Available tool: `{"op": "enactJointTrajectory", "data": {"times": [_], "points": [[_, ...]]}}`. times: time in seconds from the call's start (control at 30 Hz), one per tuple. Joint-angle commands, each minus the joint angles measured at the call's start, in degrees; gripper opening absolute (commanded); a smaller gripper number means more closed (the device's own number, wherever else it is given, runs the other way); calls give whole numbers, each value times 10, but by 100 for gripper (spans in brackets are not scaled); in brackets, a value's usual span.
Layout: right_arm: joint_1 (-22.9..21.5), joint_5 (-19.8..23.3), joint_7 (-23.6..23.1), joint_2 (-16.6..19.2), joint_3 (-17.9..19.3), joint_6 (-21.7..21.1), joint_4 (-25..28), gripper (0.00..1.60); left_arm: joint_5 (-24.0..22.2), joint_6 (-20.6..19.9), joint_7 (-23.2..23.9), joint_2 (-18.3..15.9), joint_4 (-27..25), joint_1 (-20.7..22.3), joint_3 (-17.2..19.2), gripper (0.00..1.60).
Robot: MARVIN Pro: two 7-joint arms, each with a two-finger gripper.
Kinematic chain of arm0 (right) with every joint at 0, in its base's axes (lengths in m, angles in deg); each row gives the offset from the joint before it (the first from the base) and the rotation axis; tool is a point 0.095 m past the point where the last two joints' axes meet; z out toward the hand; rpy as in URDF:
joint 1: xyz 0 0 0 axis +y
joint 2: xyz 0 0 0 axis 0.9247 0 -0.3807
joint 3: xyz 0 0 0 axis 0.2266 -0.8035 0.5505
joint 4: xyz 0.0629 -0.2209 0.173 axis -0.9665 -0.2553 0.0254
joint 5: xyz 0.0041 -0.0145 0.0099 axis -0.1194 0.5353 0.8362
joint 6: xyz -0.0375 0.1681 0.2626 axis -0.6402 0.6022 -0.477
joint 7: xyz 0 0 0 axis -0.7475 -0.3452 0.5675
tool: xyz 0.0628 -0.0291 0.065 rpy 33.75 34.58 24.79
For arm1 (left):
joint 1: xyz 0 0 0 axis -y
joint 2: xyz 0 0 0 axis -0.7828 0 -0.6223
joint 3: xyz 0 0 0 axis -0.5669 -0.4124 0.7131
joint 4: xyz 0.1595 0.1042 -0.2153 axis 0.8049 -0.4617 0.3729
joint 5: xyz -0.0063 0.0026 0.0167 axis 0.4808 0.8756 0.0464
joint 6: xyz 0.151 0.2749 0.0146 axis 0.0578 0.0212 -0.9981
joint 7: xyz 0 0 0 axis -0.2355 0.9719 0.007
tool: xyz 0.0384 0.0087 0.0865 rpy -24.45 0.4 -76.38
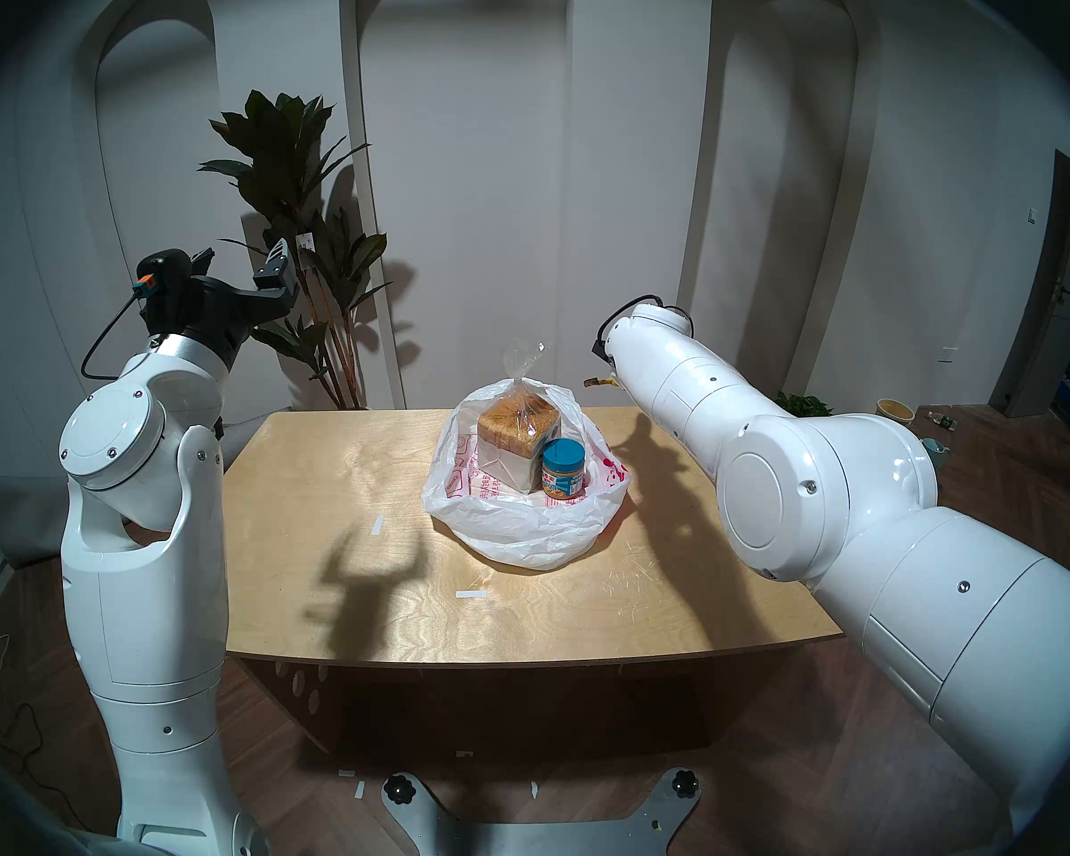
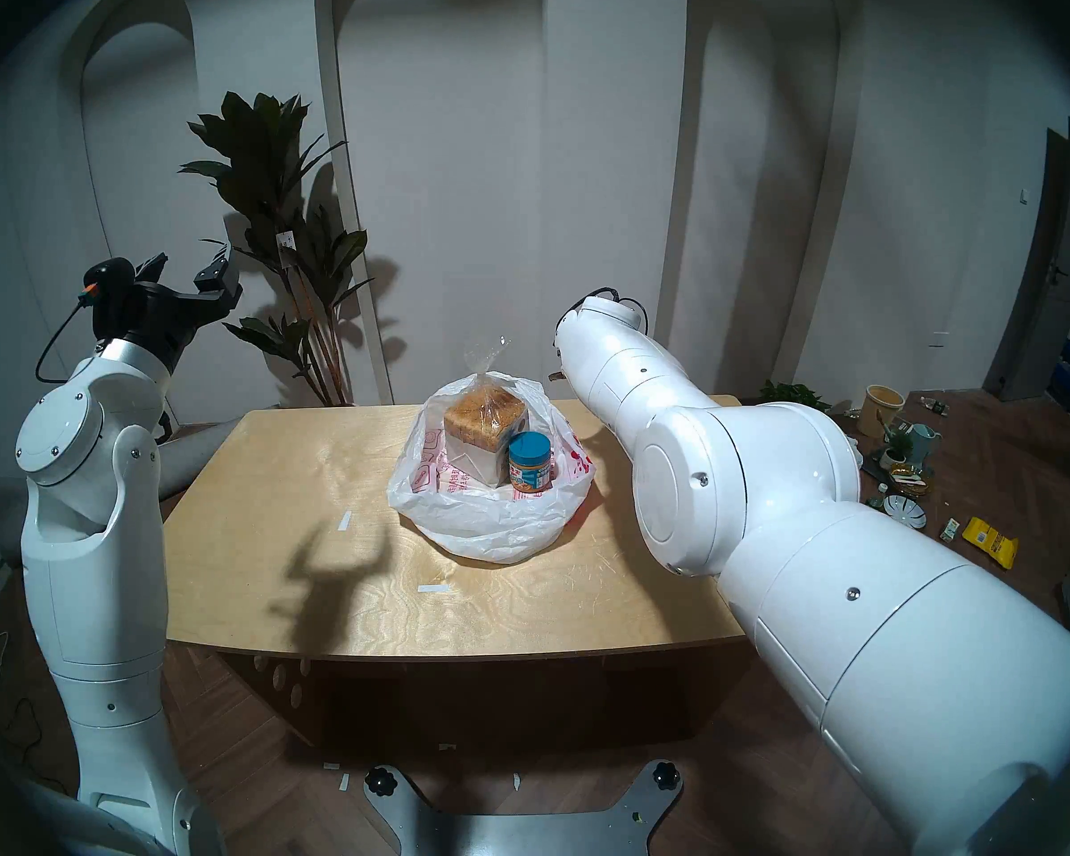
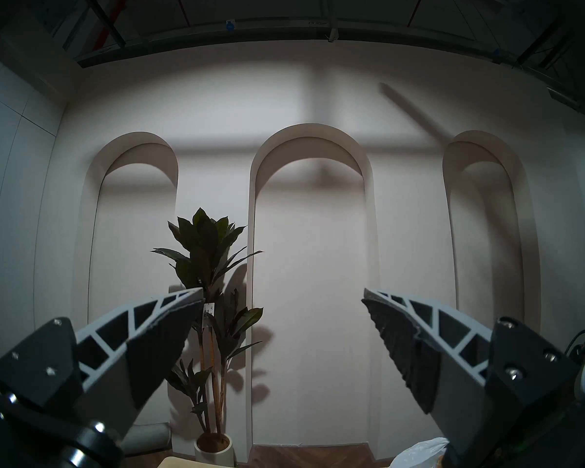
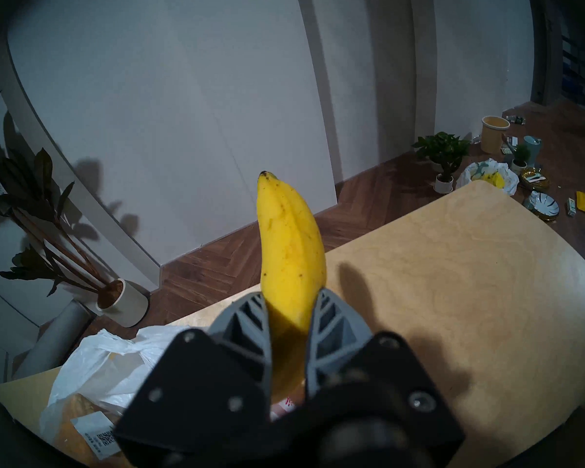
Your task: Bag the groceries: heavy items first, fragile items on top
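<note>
Right claw (image 4: 289,308) clamped on banana (image 4: 289,241), gripping the lower half, tip sticking up and away toward upper middle of the wrist frame. Held in the air above the far right part of table (image 1: 347,589), behind and right of bag (image 1: 520,527) in the head frame. Left claw (image 3: 282,322) spread wide, empty, parked high at left of the head frame, aimed at the wall and plant (image 3: 206,288).

Bag sits mid-table, mouth open and slumped. Bread (image 1: 517,431) stands upright at its back, jar (image 1: 562,475) upright just beside it at front right, both already inside. Banana last to go.

Risks, as judged:
- Squeeze too firm: bruised or split fruit. Grip sits well off the middle, so a fast swing could pivot or slip it.
- Long free end could snag the bag rim or the tied plastic tuft above bread on the way in, dragging the thin bag or tipping bread.
- Release from height: lands on jar lid, rolls, or bounces out over the low front rim.
- Rim floppy, no hand holding it open; could fold inward under contact.

Room: wide bare table left, right and front of bag. Far table edge close behind bag. Best gap looks like above jar and in front of bread; approach from upper right clear apart from the tuft.
</note>
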Motion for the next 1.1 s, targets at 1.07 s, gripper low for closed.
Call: {"op": "enactJointTrajectory", "data": {"times": [1.07], "points": [[-39, 4, -136, -48, -32, 11, 106, 0, -11, 2, 0, -4, -2, 3, 1, 160]]}}
